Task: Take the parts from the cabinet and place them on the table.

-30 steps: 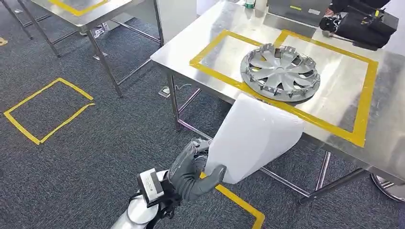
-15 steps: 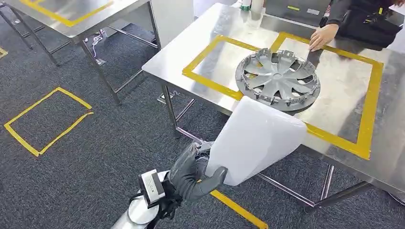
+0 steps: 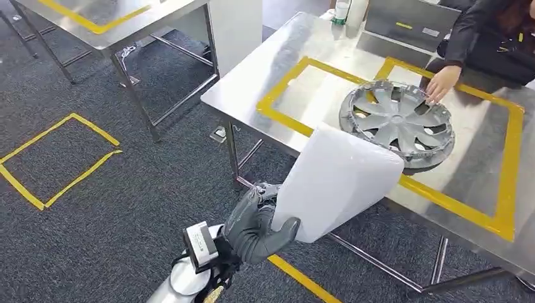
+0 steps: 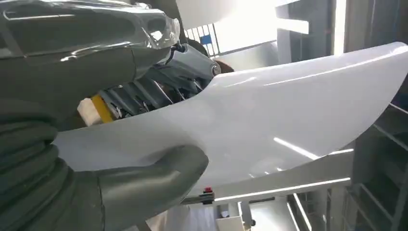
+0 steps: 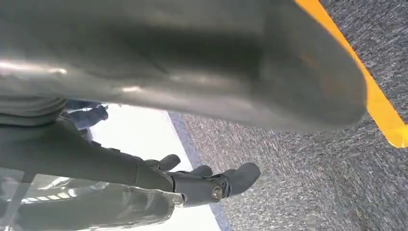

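My left hand grips the lower edge of a large white curved panel, held up in front of the steel table near its front edge. In the left wrist view the thumb of that hand presses on the glossy panel. A grey wheel cover lies inside the yellow tape frame on the table. A person's hand touches its far rim. My right hand hangs over the carpet, fingers loosely extended, holding nothing.
A second steel table stands at the far left. A yellow tape square marks the carpet at left, and a yellow strip runs below the panel. A grey box and a bottle stand at the table's back.
The whole view has shifted, so the camera moved. The person's hand came from the table's back edge onto the wheel cover's rim. My left hand still holds the panel.
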